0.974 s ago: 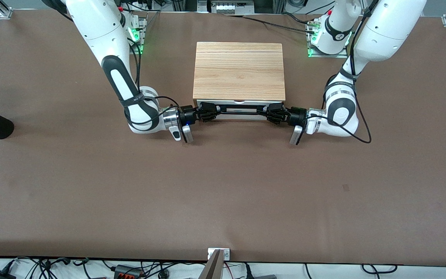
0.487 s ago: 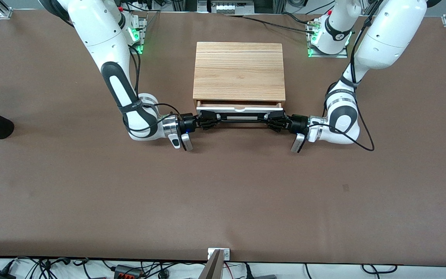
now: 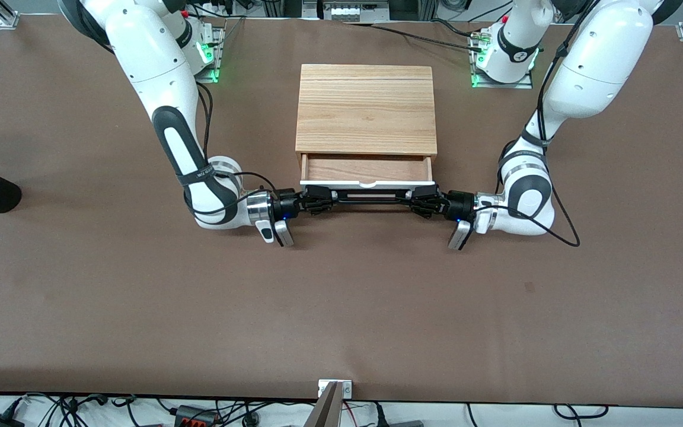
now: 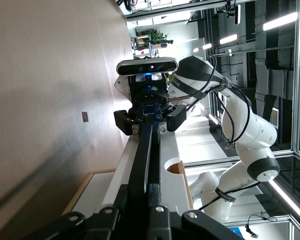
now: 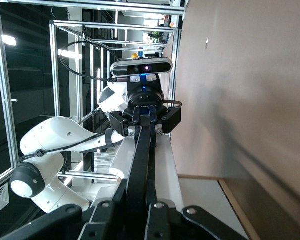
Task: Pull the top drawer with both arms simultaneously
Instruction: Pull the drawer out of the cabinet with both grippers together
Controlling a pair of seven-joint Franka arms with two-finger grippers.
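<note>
Currently both grippers are clamped on the bar handle of the top drawer, which stands partly pulled out.
Left gripper grips the handle's end toward the left arm's side of the table, fingers closed tight around the bar; right gripper holds the other end likewise. Each wrist view shows the bar running from its own closed fingers to the other gripper. Light wood interior is exposed between the white front panel and the wooden cabinet, which sits mid-table on the brown table surface.
</note>
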